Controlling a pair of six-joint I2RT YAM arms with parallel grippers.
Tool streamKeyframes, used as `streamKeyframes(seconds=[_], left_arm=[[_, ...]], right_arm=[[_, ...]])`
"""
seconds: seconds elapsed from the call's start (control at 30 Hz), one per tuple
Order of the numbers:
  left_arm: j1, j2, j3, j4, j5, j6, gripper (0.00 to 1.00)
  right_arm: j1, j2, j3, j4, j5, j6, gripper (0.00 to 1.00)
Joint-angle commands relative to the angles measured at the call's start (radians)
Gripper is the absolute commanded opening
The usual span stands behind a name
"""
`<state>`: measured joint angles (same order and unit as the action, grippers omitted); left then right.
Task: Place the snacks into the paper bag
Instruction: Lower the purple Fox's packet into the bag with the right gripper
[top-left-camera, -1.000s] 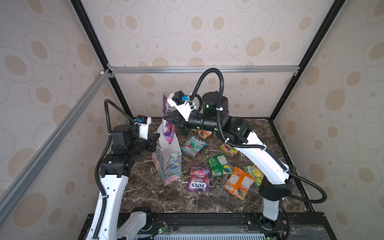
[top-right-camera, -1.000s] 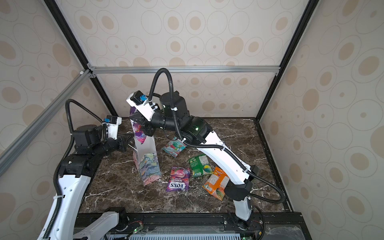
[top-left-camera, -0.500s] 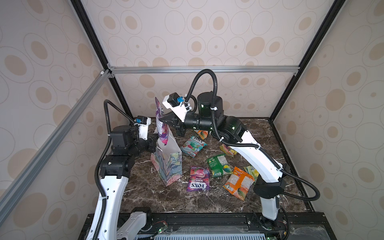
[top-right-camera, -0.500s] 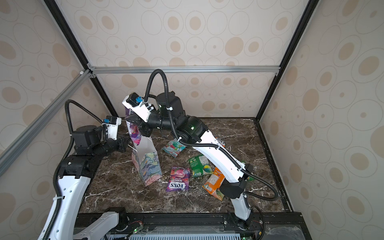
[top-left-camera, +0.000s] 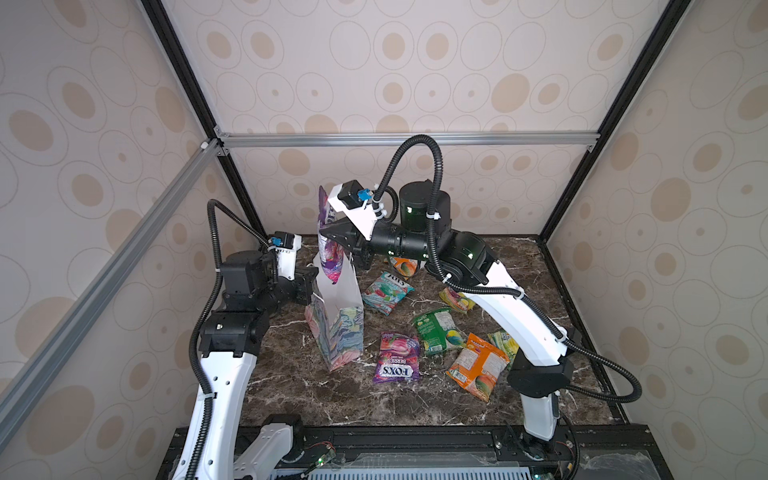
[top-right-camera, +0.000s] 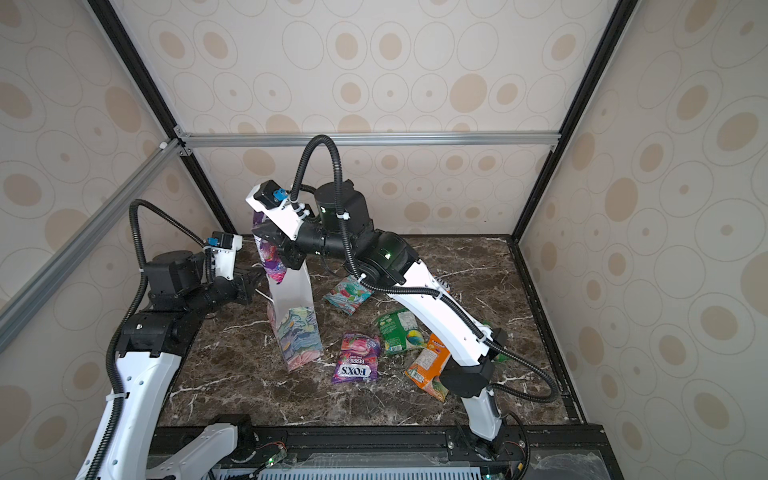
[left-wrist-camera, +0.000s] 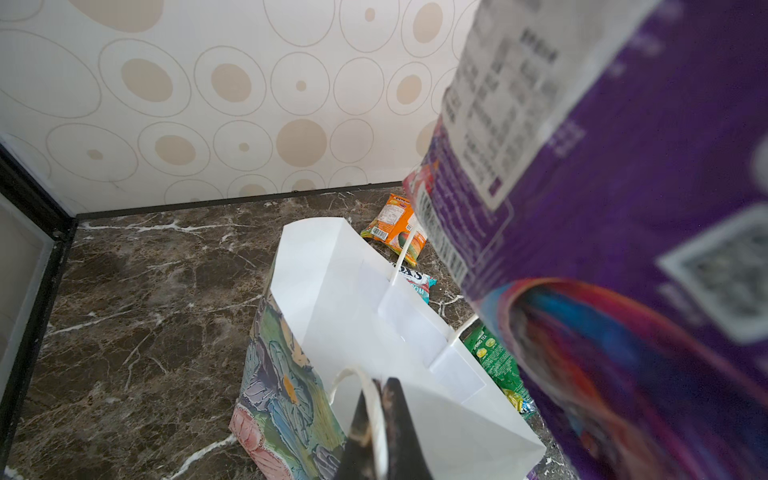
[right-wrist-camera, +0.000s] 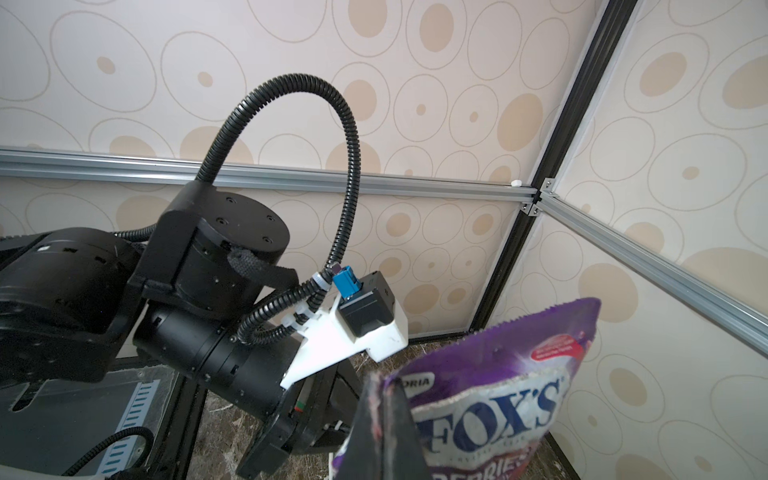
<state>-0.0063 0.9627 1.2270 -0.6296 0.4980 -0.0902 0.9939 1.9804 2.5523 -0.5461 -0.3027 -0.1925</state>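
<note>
Right gripper (right-wrist-camera: 383, 390) is pinching purple packet (top-left-camera: 331, 258) over paper bag (top-left-camera: 337, 328) mouth. Left gripper (left-wrist-camera: 380, 401) clamps bag handle. About seven snacks (top-left-camera: 397, 362) left on table (top-left-camera: 291, 386).

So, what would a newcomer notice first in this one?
The purple FOX'S packet, pinched upright in the right gripper, hangs at the open mouth of the standing paper bag, left of centre. The left gripper is shut on the bag's handle. Several other packets lie loose on the marble table, right of the bag in both top views.
</note>
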Motion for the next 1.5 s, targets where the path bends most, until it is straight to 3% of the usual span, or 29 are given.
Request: streamKeyframes(seconds=[0.0, 0.33, 1.07, 1.47], left_arm=[[0.003, -0.018, 0.0, 0.011, -0.003, 0.018, 0.0], [0.003, -0.027, -0.004, 0.011, -0.005, 0.018, 0.0], [0.002, -0.042, -0.009, 0.016, -0.022, 0.02, 0.0], [0.003, -0.041, -0.008, 0.027, 0.01, 0.021, 0.0]], right_arm=[[0.006, -0.026, -0.018, 0.033, 0.001, -0.029, 0.0], [0.002, -0.005, -0.043, -0.037, -0.079, -0.059, 0.0], [0.002, -0.136, -0.47, 0.138, 0.053, -0.029, 0.0], [0.003, -0.172, -0.595, 0.18, 0.116, -0.003, 0.0]])
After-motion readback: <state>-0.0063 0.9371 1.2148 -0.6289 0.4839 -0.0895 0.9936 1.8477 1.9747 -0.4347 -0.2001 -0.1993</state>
